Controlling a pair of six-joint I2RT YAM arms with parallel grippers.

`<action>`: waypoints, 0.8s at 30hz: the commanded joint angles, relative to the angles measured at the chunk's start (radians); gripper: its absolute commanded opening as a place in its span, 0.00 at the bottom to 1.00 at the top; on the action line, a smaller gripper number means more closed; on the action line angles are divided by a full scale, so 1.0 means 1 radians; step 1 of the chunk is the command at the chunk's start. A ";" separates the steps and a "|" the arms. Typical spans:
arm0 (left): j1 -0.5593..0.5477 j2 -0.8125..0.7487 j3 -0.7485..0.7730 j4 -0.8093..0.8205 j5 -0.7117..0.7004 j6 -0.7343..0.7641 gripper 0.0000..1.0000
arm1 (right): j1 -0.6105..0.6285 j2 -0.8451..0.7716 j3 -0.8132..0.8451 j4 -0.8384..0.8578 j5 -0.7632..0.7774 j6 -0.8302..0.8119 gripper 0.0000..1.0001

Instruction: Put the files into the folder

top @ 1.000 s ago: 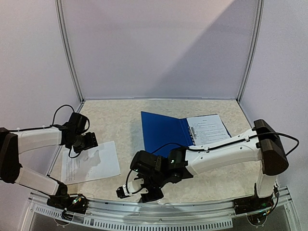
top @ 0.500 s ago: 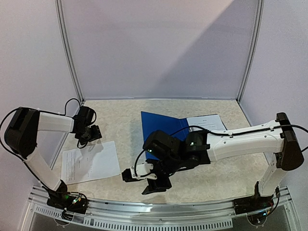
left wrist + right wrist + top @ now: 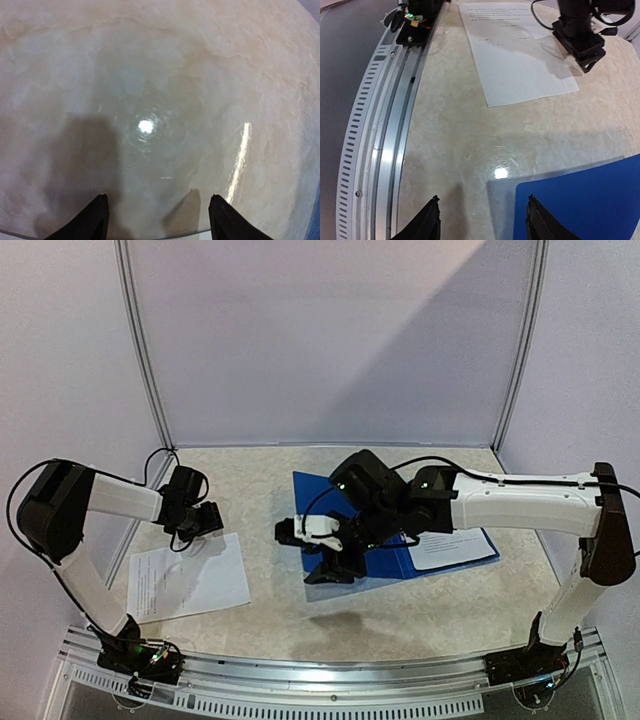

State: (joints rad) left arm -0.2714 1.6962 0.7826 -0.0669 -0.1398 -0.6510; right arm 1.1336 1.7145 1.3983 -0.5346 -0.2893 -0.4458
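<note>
Right gripper (image 3: pixel 483 200) hovers spread and empty over the left edge of the open folder (image 3: pixel 318 495). Left gripper (image 3: pixel 159 200), likewise spread, hangs above bare table (image 3: pixel 150 75) just beyond the loose sheet (image 3: pixel 190 575), near left. Likely step: fetching that sheet; next, descend and pinch its far edge.

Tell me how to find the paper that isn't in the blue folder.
Start at the pale marbled table and look at its left side, near the front edge. A white printed sheet lies flat there alone. The other sheet sits in the open blue folder; this one rests on the bare table.
</note>
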 commanded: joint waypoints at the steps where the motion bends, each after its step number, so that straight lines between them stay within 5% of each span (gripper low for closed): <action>1: -0.101 0.001 -0.067 -0.039 0.066 -0.016 0.69 | -0.049 -0.010 0.058 -0.012 -0.042 0.028 0.58; 14: -0.426 -0.165 -0.202 -0.123 0.047 -0.174 0.65 | -0.103 0.018 0.067 -0.006 -0.081 0.048 0.58; 24: -0.517 -0.521 -0.176 -0.439 -0.040 -0.277 0.61 | -0.104 0.072 0.126 -0.032 -0.122 0.065 0.58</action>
State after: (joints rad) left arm -0.7704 1.3266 0.6048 -0.3080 -0.1230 -0.8501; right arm 1.0382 1.7454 1.4731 -0.5438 -0.3813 -0.3992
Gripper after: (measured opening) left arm 0.603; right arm 0.581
